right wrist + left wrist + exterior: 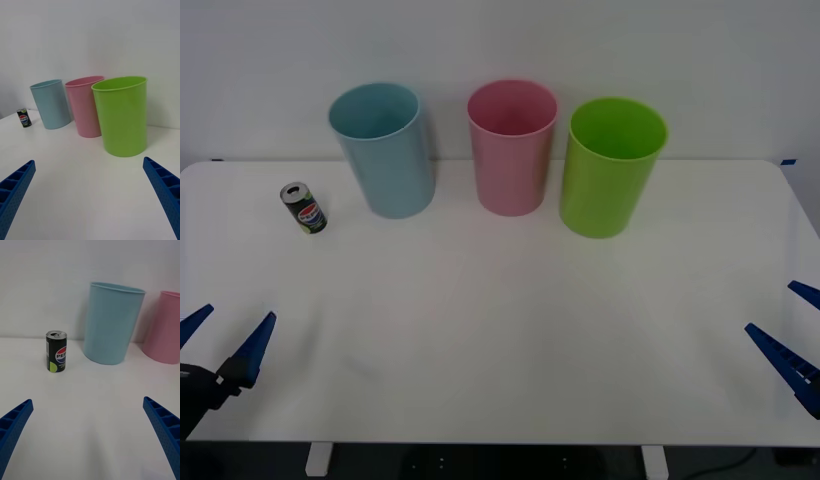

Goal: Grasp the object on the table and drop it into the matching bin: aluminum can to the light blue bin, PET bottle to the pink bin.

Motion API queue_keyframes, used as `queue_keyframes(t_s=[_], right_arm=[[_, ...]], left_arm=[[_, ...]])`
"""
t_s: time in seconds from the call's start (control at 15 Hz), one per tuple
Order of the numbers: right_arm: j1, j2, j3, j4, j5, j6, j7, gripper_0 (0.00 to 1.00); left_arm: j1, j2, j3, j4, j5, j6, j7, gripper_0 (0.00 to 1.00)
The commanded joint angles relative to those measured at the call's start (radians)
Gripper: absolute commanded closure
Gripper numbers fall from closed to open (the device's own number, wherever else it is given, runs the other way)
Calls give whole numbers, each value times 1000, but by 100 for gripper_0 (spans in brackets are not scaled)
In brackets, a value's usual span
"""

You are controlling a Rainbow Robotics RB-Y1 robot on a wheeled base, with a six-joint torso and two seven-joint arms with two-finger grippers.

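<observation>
Both hands hover well above the table, at its left and right sides, with their blue ribbed fingers spread wide and nothing between them, the left hand well short of the light blue bin and the right hand far off to the other side. The aluminum can stands upright just left of the light blue bin, apart from it, its label reading "PEPSI" around a red, white and blue roundel. The pink bin stands just right of the light blue bin, the lime green bin beyond it.
</observation>
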Motion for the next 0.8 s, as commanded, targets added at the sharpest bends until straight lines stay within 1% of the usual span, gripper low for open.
queue_keyframes(t_s=[0.07,0.2,0.33,0.47,0.8], right_arm=[[0,0,0,0,0,0,0,0],[0,0,0,0,0,0,0,0],[0,0,0,0,0,0,0,0],[0,0,0,0,0,0,0,0],[0,0,0,0,0,0,0,0]], left_arm=[[-28,0,-31,14,-21,73,-3,0],[-57,0,-55,26,-31,131,-1,0],[-117,0,-69,89,-48,174,-6,0],[-194,0,-69,181,-62,175,-15,0],[-338,-2,-71,325,-94,202,-27,0]])
